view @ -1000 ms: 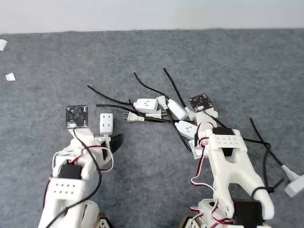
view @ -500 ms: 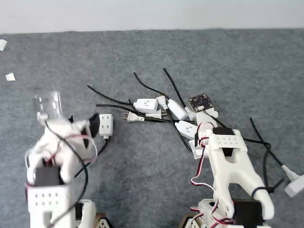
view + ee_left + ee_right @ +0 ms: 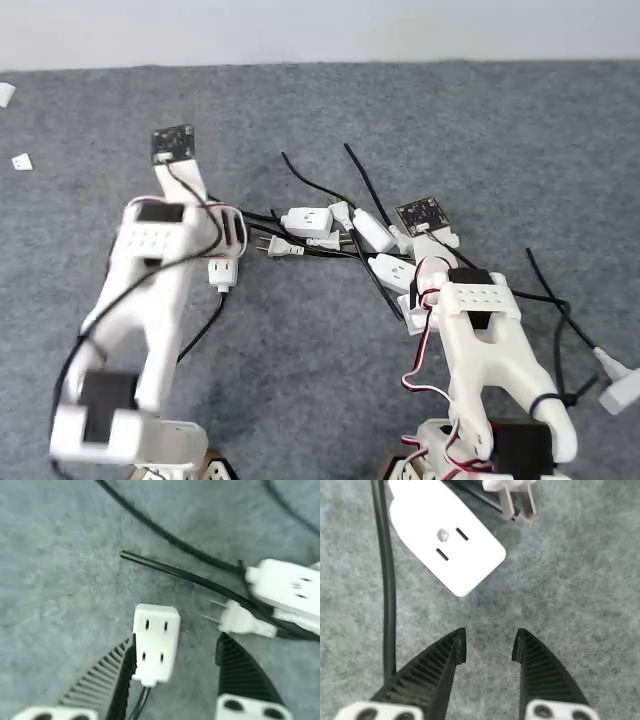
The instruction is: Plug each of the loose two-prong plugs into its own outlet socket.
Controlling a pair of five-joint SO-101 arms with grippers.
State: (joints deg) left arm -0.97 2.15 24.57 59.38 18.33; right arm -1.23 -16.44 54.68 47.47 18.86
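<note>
the left gripper (image 3: 177, 642) is released, its jaws spread around a white outlet socket (image 3: 156, 642) on the grey worktop (image 3: 60, 580), probably to steady it for the two-prong plug (image 3: 241, 622) lying just beside it. the right gripper (image 3: 490, 637), also unclenched, hovers near a second outlet socket (image 3: 447, 542).

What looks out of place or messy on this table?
Nothing looks broken, but the black cords lie tangled across each other mid-table, with white sockets and a loose plug scattered among them, its prongs bare.
</note>
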